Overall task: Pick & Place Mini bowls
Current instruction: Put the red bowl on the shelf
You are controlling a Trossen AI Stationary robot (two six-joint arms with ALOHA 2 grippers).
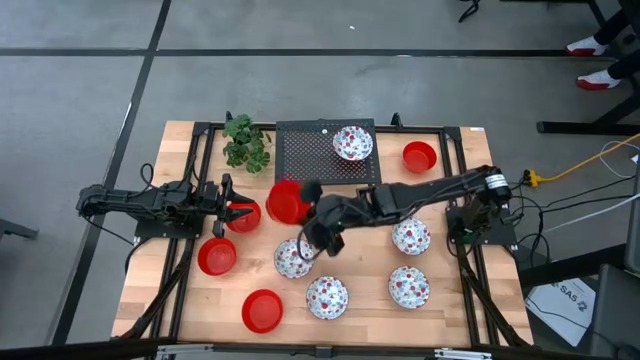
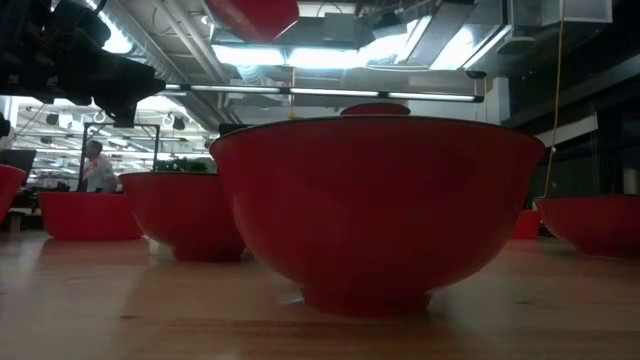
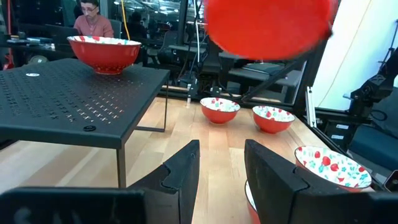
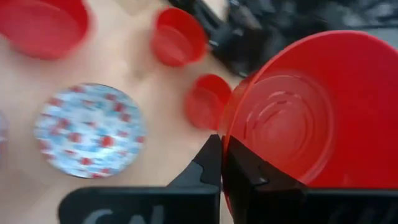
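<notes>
The right claw [image 1: 301, 205], reaching in over the middle of the pale wooden slatted surface [image 1: 360, 308], was closed on the rim of a plain glossy red mini bowl [image 1: 287, 200], one finger inside and one outside per the right wrist view, w/ the bowl held up in the air just beside the black perforated metal stand [image 1: 312, 152] at the back. A white mini bowl w/ red floral speckles [image 1: 352, 142] sat on top of that stand; a second plain red bowl [image 1: 419, 156] rested on the surface to the stand's right. The left claw [image 1: 228, 208] hung at the surface's left side, fingers a little apart and holding nothing, w/ a red bowl [image 1: 247, 215] close by its tips. Two more red bowls lay at front left, one [image 1: 216, 256] nearer the left arm and one [image 1: 262, 310] near the front edge. Four speckled bowls sat across the front: one [image 1: 293, 259] under the right arm's wrist, one [image 1: 327, 297] at front centre, and two at right [image 1: 410, 236] [image 1: 408, 287]. A green leafy plant [image 1: 245, 142] stood at back left. A person in a pink top [image 3: 92, 21] sat in the room beyond.
</notes>
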